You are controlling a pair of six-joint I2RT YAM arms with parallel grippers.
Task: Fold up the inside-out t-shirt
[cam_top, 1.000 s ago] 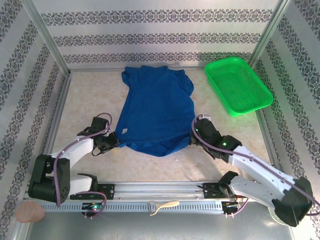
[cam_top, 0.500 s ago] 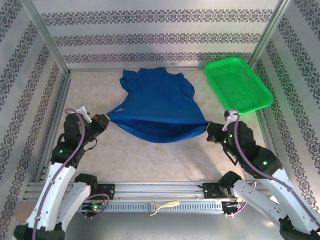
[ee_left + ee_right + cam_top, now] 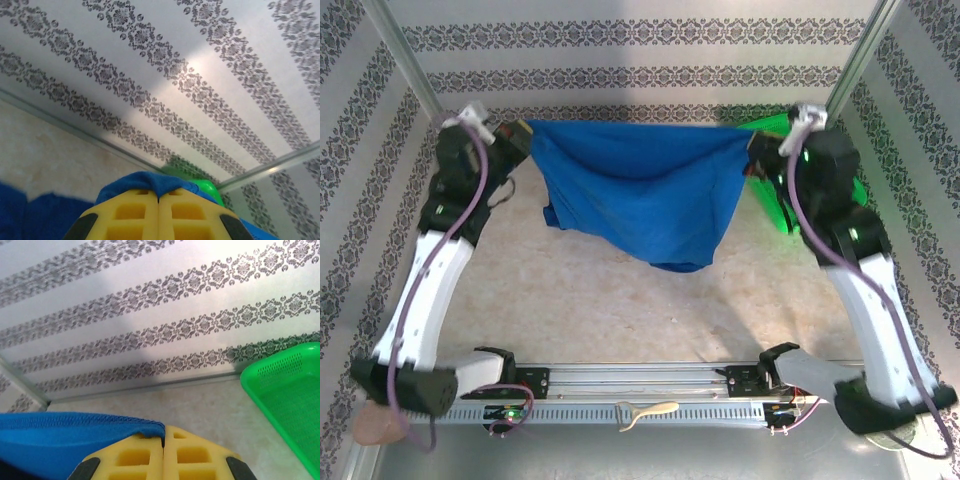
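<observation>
Tabletop (image 3: 620, 310): bare from the near edge to the middle. The work hangs above its far half.

Shirt low point: the shirt (image 3: 635, 190) sags in a belly right of centre. I cannot tell whether that lowest fold touches the tabletop or hangs just above it.

Shirt loose part: a bunched flap hangs under my left side, lower than the held edge.

My left gripper (image 3: 158, 200): pads pressed together on a blue fold that rides over their tips. I am holding the shirt's left end, raised near the far left corner.

My right gripper (image 3: 163, 447): pads closed the same way on a stitched edge that runs off to my left. I am holding the right end, raised near the far right corner.

Axis: the held edge is stretched nearly straight from left to right, along the far edge, with the body of the shirt draped below it and toward me.

Nearer hand: neither. Both grip at about the same height and depth, one at each end.

Basket (image 3: 290, 395): on the tabletop just beside and behind my right arm.

What the move turns on: as I judge it, the cloth lies below and between my hands. So both must come down together with the span kept taut, and my right arm must stay clear of the basket.
</observation>
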